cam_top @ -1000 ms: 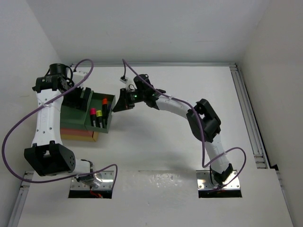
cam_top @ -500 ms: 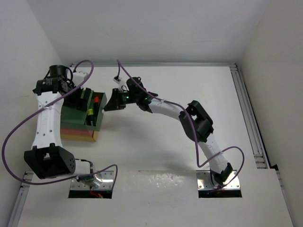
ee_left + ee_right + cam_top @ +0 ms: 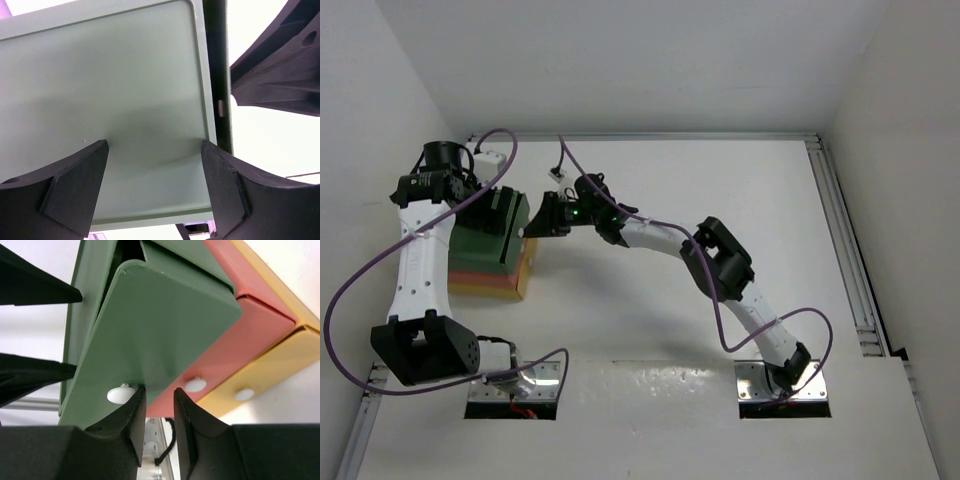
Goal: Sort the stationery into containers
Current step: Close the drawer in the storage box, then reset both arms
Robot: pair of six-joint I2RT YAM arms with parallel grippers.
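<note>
Dark green plastic drawer (image 3: pixel 165 325) tops the red-orange tray (image 3: pixel 240 340) and yellow tray (image 3: pixel 280 360); no stationery shows. The right claw (image 3: pixel 158 390), slightly parted and empty, sits beside the drawer's white knob (image 3: pixel 121 393) (left claw (image 3: pixel 154 145) released above the drawer). An off-centre push there could jam it askew.

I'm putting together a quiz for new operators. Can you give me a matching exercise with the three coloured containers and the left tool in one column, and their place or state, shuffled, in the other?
1. green container
2. red container
3. yellow container
4. left tool

A. the middle one of the three
B. jaws apart, above the green one
C. the bottom one of the three
D. the top one of the three

Pairs: 1-D, 2-A, 3-C, 4-B
</note>
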